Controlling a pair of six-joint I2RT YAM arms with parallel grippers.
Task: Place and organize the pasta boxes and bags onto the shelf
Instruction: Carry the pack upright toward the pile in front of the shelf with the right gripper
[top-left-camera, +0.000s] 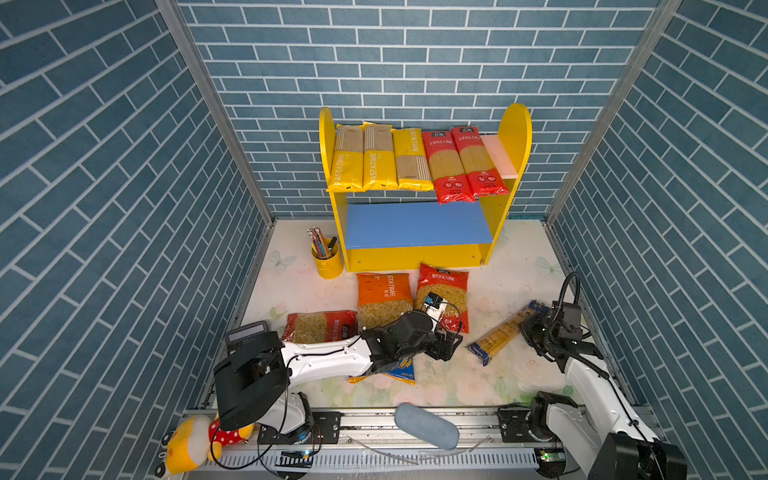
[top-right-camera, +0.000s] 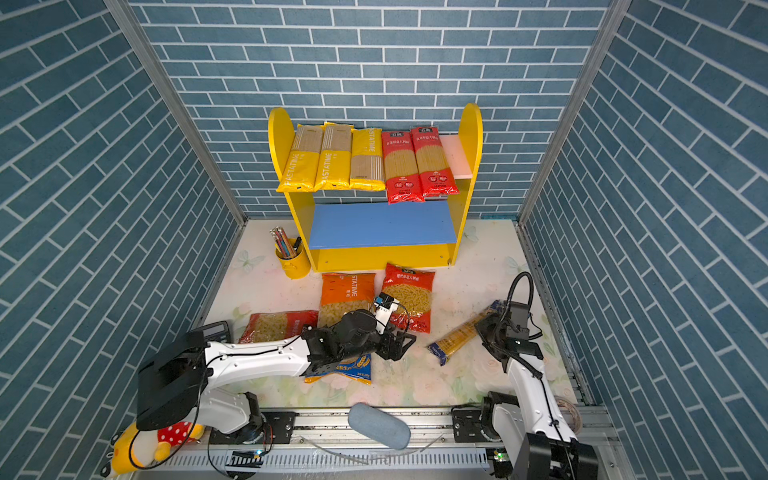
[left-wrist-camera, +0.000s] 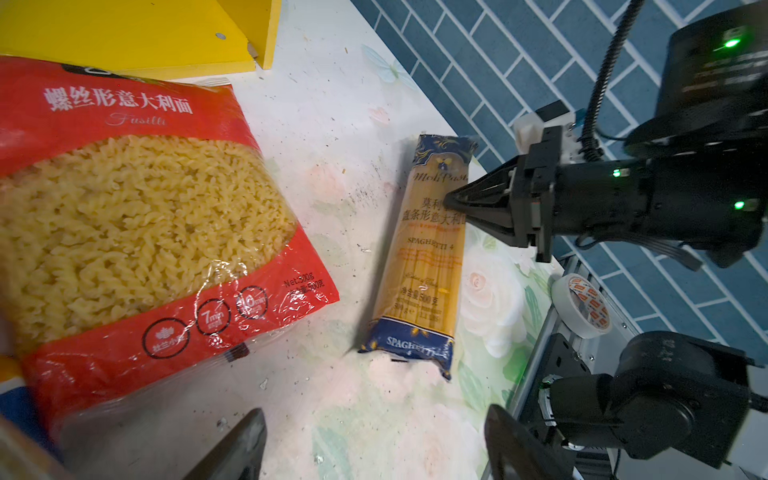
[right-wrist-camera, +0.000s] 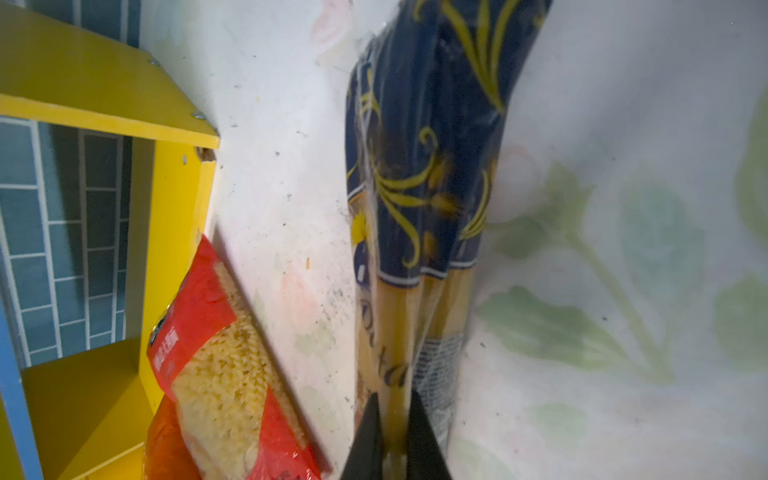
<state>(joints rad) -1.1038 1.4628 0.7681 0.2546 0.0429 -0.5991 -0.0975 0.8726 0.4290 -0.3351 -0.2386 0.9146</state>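
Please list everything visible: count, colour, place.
shelf: 1, yellow-pink-blue, back wall.
PASTATIME packs: 3, yellow, upper board.
spaghetti packs: 2, red, upper board.
macaroni bags: 3, two red, one orange, before shelf.
flat bag: 1, blue, under left arm.
long pack: 1, dark-blue, table right.
pencil cup: 1, yellow, beside shelf.
plush toy: 1, yellow-red, front rail.
tape roll: 1, white, right edge.
left gripper: 1, black, open, mid-table.
right gripper: 1, black, shut on long pack.

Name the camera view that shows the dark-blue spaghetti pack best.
The left wrist view: the dark-blue spaghetti pack lies whole, label readable, with the right gripper closed on it. Both top views show it small and partly hidden by that gripper. The right wrist view shows only one end, up close.
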